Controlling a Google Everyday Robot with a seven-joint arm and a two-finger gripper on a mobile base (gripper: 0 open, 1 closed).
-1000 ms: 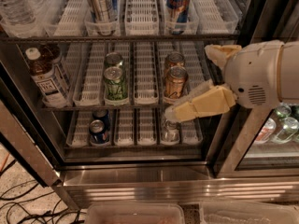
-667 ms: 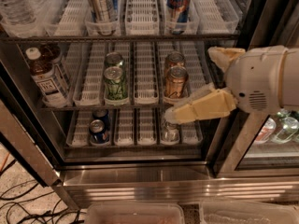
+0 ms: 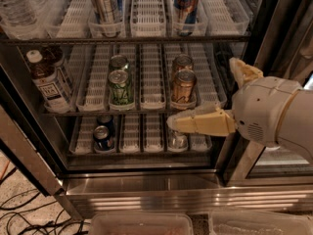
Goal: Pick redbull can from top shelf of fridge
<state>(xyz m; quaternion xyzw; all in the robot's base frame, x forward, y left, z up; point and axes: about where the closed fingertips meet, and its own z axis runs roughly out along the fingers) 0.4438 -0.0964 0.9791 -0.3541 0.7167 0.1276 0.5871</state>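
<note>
Open fridge (image 3: 146, 192) filled the view. L to R on top shelf (image 3: 146, 18): 2 water bottles (image 3: 17, 9), 1 silver can (image 3: 105, 4), then 1 redbull can (image 3: 186, 4), upright in its lane, untouched. Mid rack: 2 tea bottles (image 3: 49, 82), 2 green cans (image 3: 120, 86), 2 copper cans (image 3: 183, 85). At right, gripper (image 3: 201, 94) hung by the lower racks, fingers (image 3: 205, 123) spread wide, empty. Vs a sec ago it had only drifted slightly, so approx. no progress: well below the can.

redbull can (image 3: 186, 4): glossy metal, blue and silver. top shelf (image 3: 146, 9): matt white plastic trays, clear plastic lips. fridge (image 3: 171, 195): brushed steel base. gripper (image 3: 202, 93), before the lower racks at right, fingers spread: smooth matt cream plastic on a white shell.
</note>
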